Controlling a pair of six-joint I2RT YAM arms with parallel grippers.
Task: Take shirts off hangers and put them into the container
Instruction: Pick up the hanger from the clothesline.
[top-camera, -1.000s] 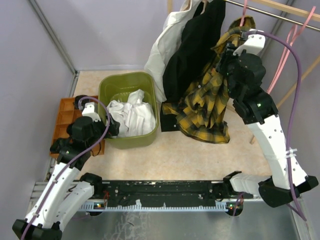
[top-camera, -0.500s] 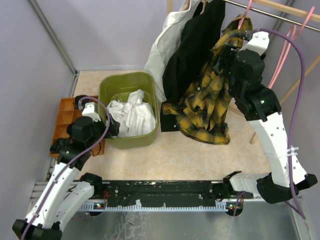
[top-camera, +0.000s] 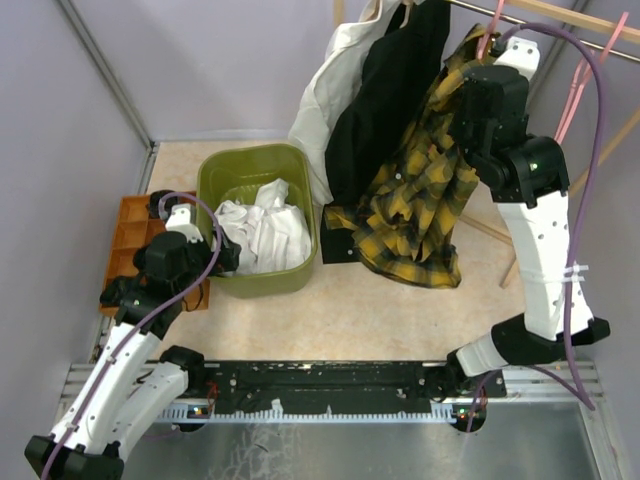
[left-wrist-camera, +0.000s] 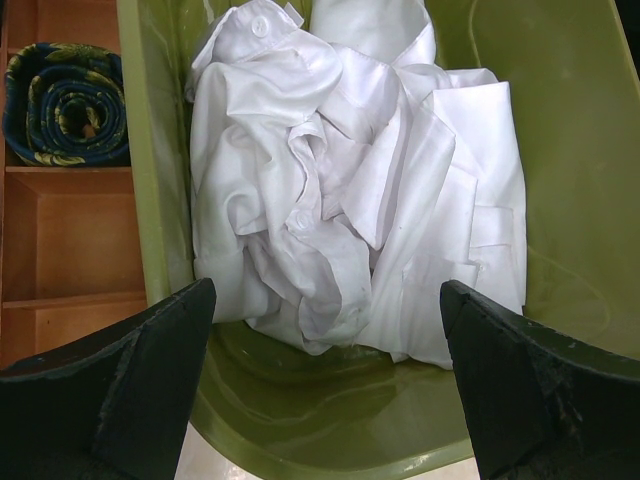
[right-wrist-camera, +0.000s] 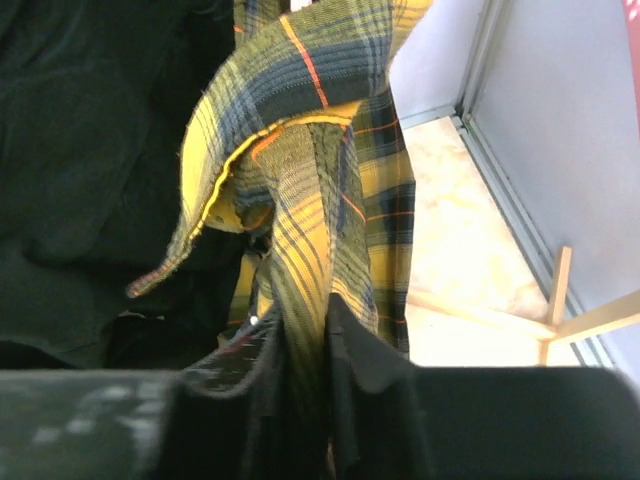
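Top external view: white cloth shirt (top-camera: 262, 228) in olive-green plastic tub (top-camera: 250, 151); three hang at one o'clock, yellow-black plaid shirt (top-camera: 410, 215) pinched by right gripper (right-wrist-camera: 305, 335); left gripper (left-wrist-camera: 325, 295) spread.

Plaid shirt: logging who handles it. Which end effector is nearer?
Right. The right end effector grips the plaid shirt; the left end effector hovers open over the container, well away.
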